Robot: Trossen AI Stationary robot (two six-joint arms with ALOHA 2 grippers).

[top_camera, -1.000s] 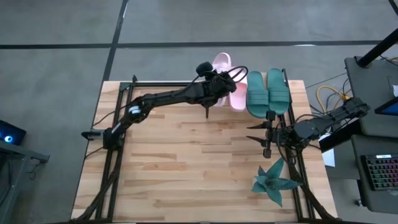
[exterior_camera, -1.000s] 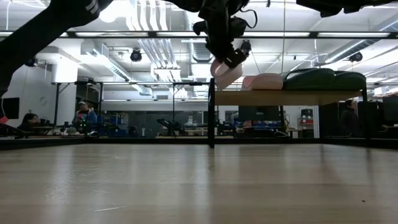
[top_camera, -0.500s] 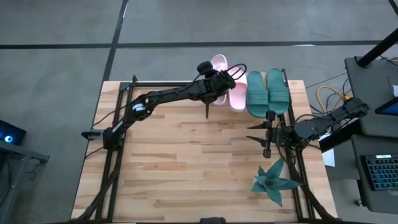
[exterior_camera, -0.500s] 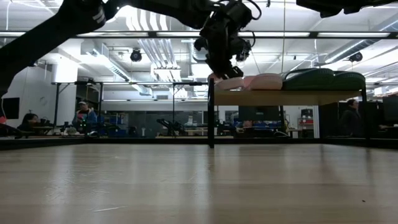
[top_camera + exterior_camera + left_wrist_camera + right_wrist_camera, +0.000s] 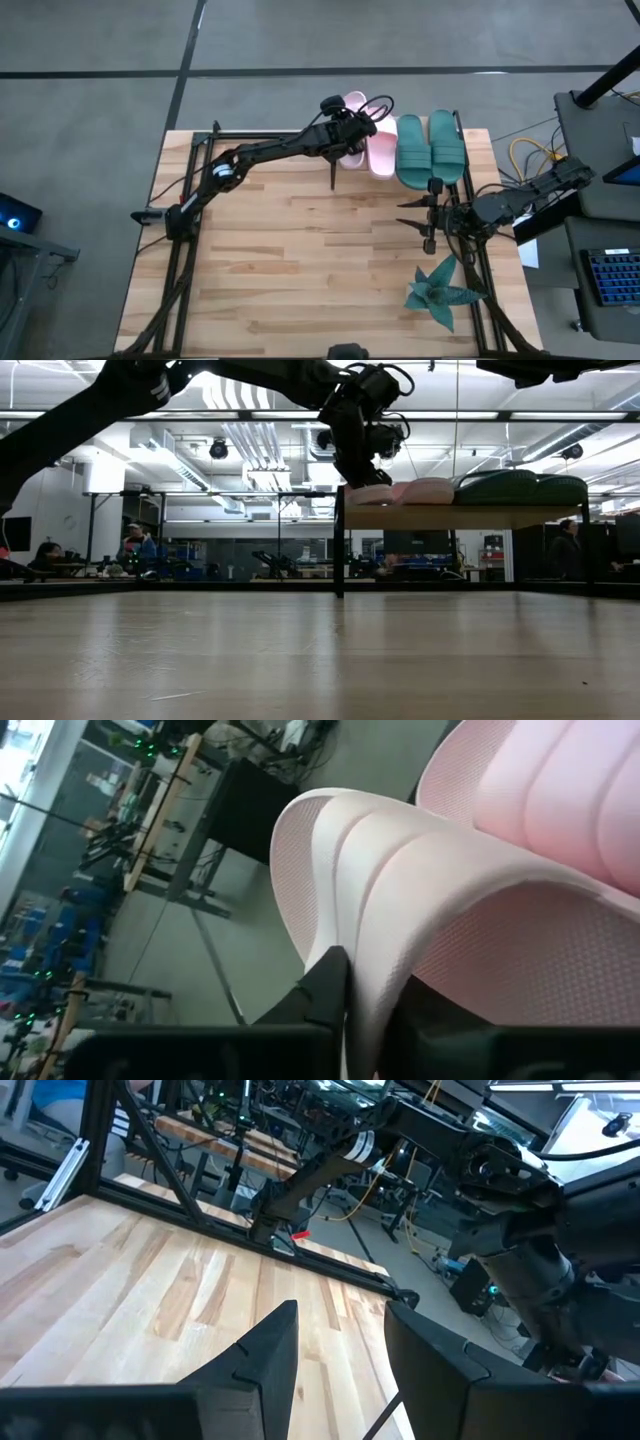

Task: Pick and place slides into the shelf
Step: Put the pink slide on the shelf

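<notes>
Left hand [image 5: 352,130] pinching pink slide [image 5: 354,104] — now down on shelf [image 5: 450,516], no longer aloft.

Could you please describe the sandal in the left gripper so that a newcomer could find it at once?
Find the small shelf at the table's far edge. Four sandals lie on it; the leftmost pink sandal is the one pinched by the left gripper.
</notes>
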